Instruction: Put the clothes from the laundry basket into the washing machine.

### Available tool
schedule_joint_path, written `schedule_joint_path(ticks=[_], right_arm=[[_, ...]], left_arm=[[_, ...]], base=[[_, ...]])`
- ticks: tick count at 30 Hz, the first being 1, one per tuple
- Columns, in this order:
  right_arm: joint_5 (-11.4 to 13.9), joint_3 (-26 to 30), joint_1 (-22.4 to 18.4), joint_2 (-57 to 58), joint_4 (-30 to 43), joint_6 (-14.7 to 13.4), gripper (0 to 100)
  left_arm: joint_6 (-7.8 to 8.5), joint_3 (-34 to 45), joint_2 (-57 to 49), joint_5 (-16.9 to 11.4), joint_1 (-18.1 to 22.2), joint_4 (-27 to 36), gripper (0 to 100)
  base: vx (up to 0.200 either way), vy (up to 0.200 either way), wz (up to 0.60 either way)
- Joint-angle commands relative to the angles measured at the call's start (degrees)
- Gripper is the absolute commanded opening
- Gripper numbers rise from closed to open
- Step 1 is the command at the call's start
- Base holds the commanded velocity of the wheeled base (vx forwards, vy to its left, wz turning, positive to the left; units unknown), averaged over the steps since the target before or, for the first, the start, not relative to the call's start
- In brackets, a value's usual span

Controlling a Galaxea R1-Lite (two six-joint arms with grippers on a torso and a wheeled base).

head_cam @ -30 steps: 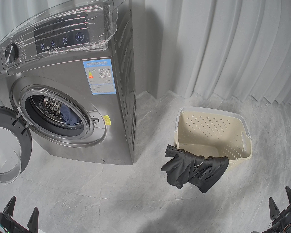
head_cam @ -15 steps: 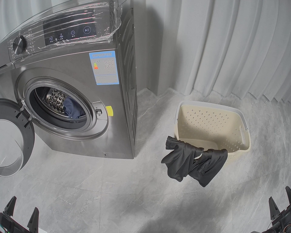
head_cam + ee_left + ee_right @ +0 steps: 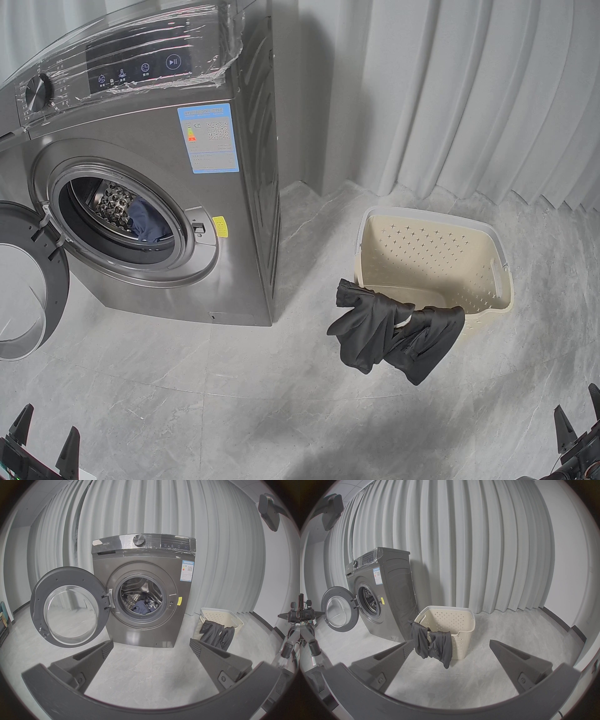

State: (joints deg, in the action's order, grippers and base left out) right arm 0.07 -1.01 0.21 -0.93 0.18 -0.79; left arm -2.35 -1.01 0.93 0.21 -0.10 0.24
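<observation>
Plainly, the left gripper (image 3: 150,642) stood spread wide and empty above the floor, facing the washing machine (image 3: 140,558), and the right gripper (image 3: 450,642) gaped just as wide, touching nothing, well short of the laundry basket (image 3: 462,645). A dark garment (image 3: 394,334) hung over the basket's near rim (partly outside it), while a blue garment (image 3: 147,225) lay inside the machine, whose door (image 3: 25,281) stood swung open.
</observation>
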Motion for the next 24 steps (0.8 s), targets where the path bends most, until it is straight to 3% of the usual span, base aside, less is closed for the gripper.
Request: schedule_joint_path(ticks=[1,3,21,24], right_arm=[[0.0,0.9,0.1,0.3,0.0,0.0,100],[0.0,0.9,0.1,0.3,0.0,0.0,100],[0.1,0.9,0.0,0.3,0.1,0.0,100],[0.0,0.9,0.0,0.3,0.0,0.0,100]], left_arm=[[-0.02,0.9,-0.9,0.1,0.0,0.0,100],[-0.02,0.9,-0.9,0.1,0.0,0.0,100],[0.24,0.9,-0.8,0.1,0.1,0.0,100],[0.16,0.9,-0.8,0.1,0.1,0.0,100]], base=[[0.0,-0.2,0.0],[0.0,-0.2,0.0],[0.0,0.0,0.0],[0.0,-0.2,0.0]])
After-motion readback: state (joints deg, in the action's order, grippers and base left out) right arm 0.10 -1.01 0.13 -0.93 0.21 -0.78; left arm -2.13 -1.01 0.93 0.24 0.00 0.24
